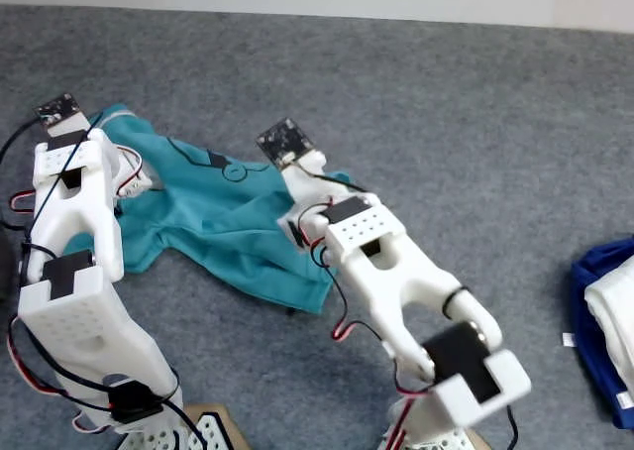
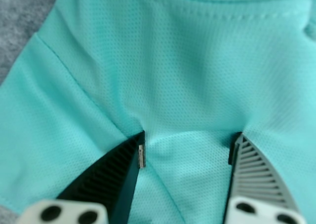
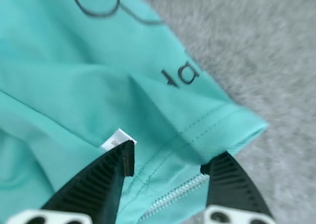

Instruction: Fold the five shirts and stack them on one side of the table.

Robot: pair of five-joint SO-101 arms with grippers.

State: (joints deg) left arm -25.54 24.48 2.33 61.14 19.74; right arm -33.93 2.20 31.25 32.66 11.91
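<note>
Teal shirt: lying crumpled at nine o'clock on the surface. Left tool, right tool: both released, sitting low over it. I am judging the first fold's grasp pending; next move calls for pinching cloth.

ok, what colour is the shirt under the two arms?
Teal shirt, with dark print on it; clearest in the right wrist view.

Grey felt-like desk. Crumpled teal mesh shirt lies on it, directly under left tool & right tool. Dark blue cloth w/ white folded garment on top sits at desk edge, well apart from right tool.
</note>
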